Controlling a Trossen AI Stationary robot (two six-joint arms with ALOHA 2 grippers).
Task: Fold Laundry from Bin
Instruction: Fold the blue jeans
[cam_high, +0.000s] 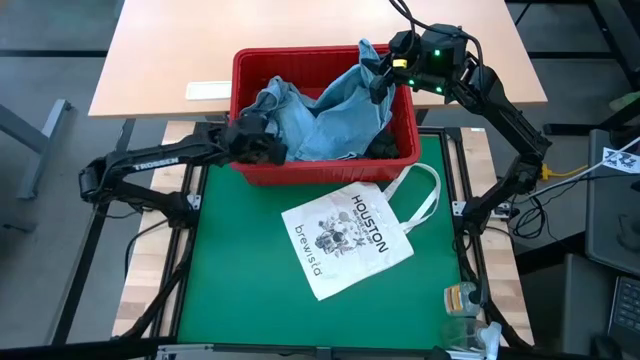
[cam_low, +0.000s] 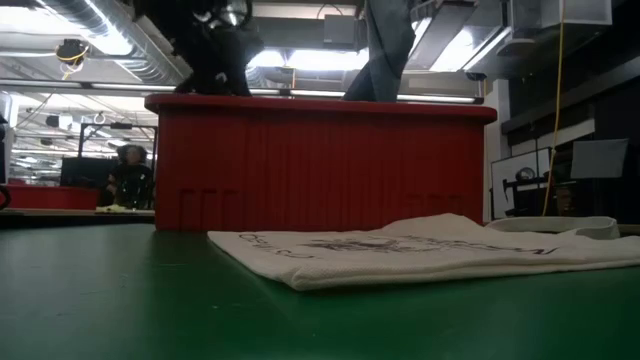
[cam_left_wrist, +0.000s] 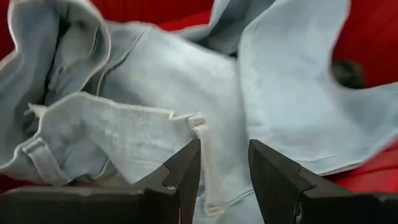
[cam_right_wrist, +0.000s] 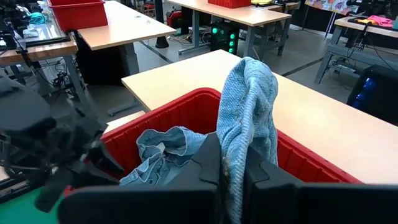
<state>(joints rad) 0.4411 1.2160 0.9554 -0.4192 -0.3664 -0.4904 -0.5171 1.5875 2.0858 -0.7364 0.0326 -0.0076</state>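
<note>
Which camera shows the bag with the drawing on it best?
The high view: the white tote bag lies flat on the green mat, so its print and handles show from above. The low view shows it edge-on, in front of the red bin. Neither wrist view shows it.

Long ceiling lights (cam_low: 120, 40) and ducts run overhead. Beyond the green mat's (cam_high: 240, 300) far edge stands a pale wooden table (cam_high: 180, 50), with more such tables (cam_right_wrist: 124, 25) behind (one carries a red tray (cam_right_wrist: 78, 12)) on grey floor (cam_right_wrist: 186, 56).
</note>
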